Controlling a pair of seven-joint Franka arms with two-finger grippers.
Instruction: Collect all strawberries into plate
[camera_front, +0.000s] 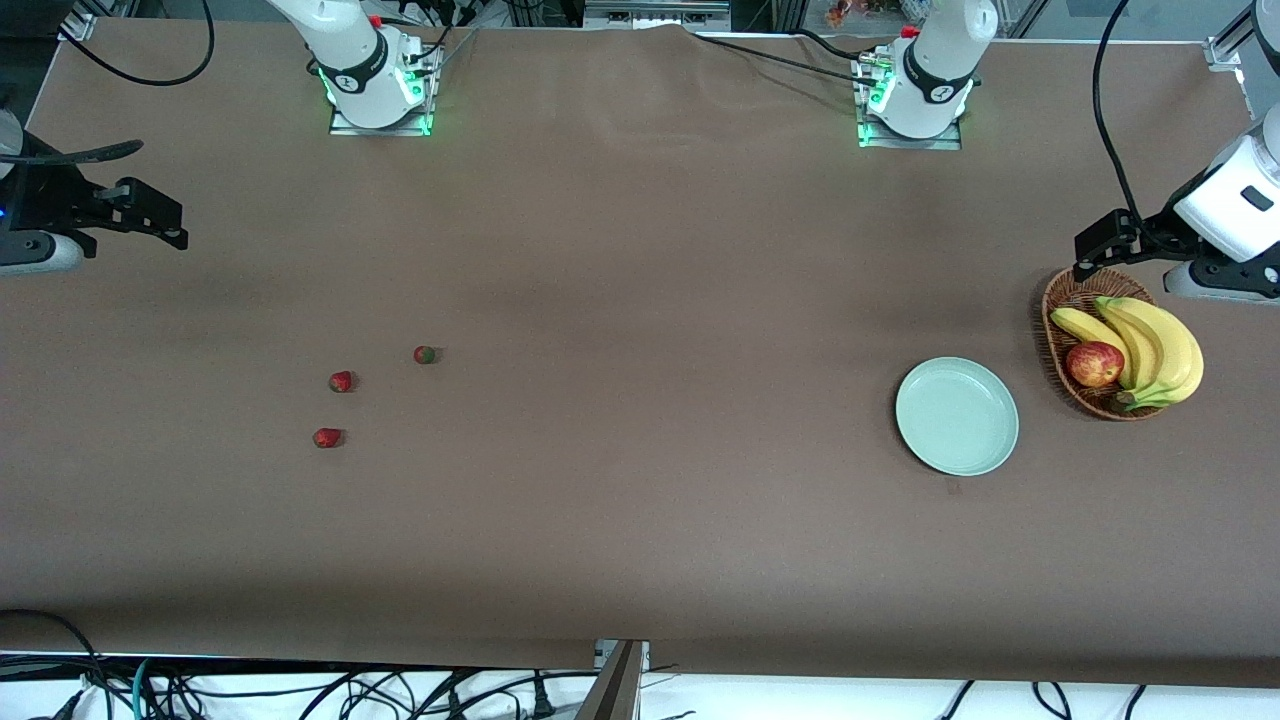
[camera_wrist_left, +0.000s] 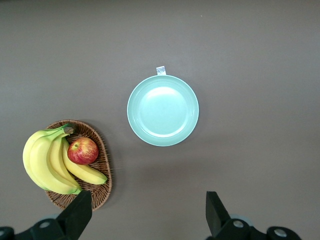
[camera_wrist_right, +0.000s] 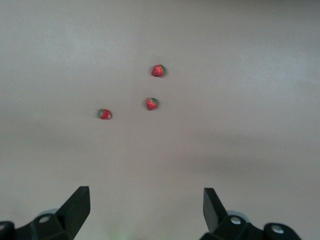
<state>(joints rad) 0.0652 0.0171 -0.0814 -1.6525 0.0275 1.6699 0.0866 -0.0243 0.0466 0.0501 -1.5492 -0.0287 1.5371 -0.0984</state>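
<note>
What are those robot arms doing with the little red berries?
Nothing is being held yet. Three tiny red strawberries lie on the brown table toward the right arm's end. The round pale mint-green plate sits bare beside a brown wicker basket of bananas and an apple. The right gripper is open above the berries; the left gripper is open near the basket.

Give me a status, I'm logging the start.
Both end effectors open: left over basket, right at right arm's end. Three strawberries on table. Plate bare. Nothing blocking.
</note>
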